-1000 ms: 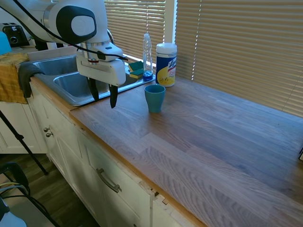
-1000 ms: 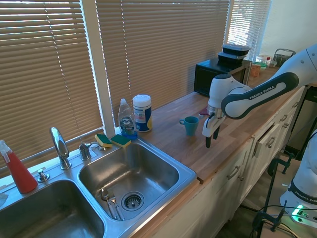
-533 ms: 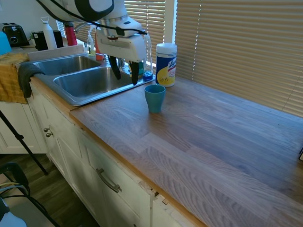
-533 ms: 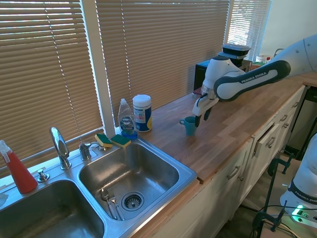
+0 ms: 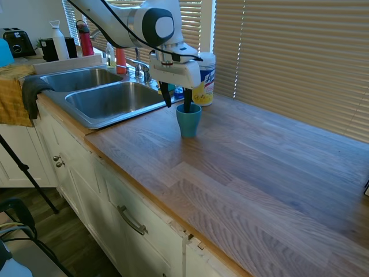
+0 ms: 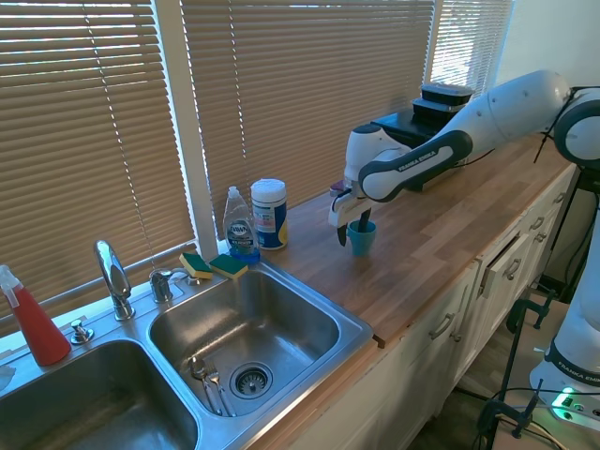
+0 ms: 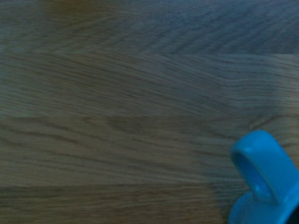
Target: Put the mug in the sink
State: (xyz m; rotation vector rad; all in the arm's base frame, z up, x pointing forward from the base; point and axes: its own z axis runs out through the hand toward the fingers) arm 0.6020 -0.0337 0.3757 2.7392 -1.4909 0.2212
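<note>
**Wrist view and both exterior views: end effector straddling the mug rim, grasp not yet closed**

First exterior view: your end effector [image 5: 177, 104] hangs over the mug [image 5: 188, 120] with its two dark fingers spread. One finger dips inside the cup's mouth; the other stands outside the wall, on the side toward the sink [image 5: 98, 101]. Nothing is gripped yet. The mug stands upright on the wooden tabletop [image 5: 259, 167], just beside the sink's edge and in front of a white-and-yellow canister [image 5: 202, 78]. To do this step well, settle a little lower so the fingers overlap more of the wall, then close gently; a pinch on one wall can tip a light cup, so lift straight up before you swing toward the basin.

Second exterior view: from the opposite side, the end effector [image 6: 351, 230] shows the same straddle, fingers apart, the mug [image 6: 361, 236] standing well clear of the near basin [image 6: 246, 323]. A dish soap bottle [image 6: 240, 227] and sponges [image 6: 214, 265] sit along the sink's back rim; keep your path in front of them.

Wrist view: only the mug's handle [image 7: 262, 172] shows, a smooth loop of bright blue above blurred wood grain. The mug looks small, plain, matte teal-blue and slightly tapered; I judge it empty and light, though its inside is not shown.
</note>
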